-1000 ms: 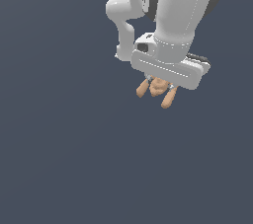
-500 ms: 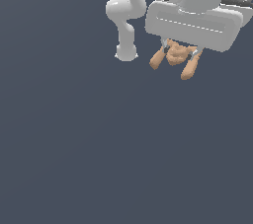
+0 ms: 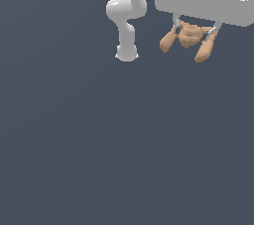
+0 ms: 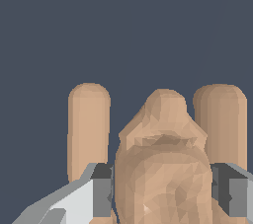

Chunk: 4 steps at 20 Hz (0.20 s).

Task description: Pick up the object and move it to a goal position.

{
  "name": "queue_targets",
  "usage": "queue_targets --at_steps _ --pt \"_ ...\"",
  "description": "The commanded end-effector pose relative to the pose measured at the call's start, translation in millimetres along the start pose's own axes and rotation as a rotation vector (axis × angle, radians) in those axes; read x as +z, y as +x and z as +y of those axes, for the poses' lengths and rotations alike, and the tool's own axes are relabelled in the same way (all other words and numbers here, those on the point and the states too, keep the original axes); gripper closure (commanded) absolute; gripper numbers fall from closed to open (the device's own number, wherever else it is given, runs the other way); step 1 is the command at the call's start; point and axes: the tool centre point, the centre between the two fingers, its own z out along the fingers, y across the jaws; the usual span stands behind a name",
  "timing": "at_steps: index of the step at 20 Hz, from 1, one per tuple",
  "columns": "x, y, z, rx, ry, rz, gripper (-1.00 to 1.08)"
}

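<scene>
The object [image 3: 187, 36] is a small tan-orange lumpy item with stubby limbs. It hangs under the white gripper [image 3: 193, 30] near the top of the exterior view, toward that view's right, well above the dark floor. The gripper is shut on it, with one finger on each side of its rounded middle. In the wrist view the object [image 4: 163, 168] fills the space between the two grey fingers [image 4: 101, 191], with its limbs sticking out beyond them. The upper part of the hand is cut off by the frame edge.
The arm's white base and lower links [image 3: 126, 21] stand at the top middle of the exterior view. The dark grey floor [image 3: 99, 144] spreads across the rest of that view.
The gripper has carried the object upward and toward the exterior view's right, and it now looks larger and closer to the camera. The grip on the object is unchanged.
</scene>
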Motion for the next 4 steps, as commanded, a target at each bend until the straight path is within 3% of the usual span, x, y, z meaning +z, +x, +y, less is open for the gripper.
queue_targets --at_steps 1,4 --pt "-5.0 -1.3 -1.2 0.000 -0.001 -0.001 1.08" --pt "-6.6 -1.7 -1.7 0.000 -0.001 -0.001 1.08"
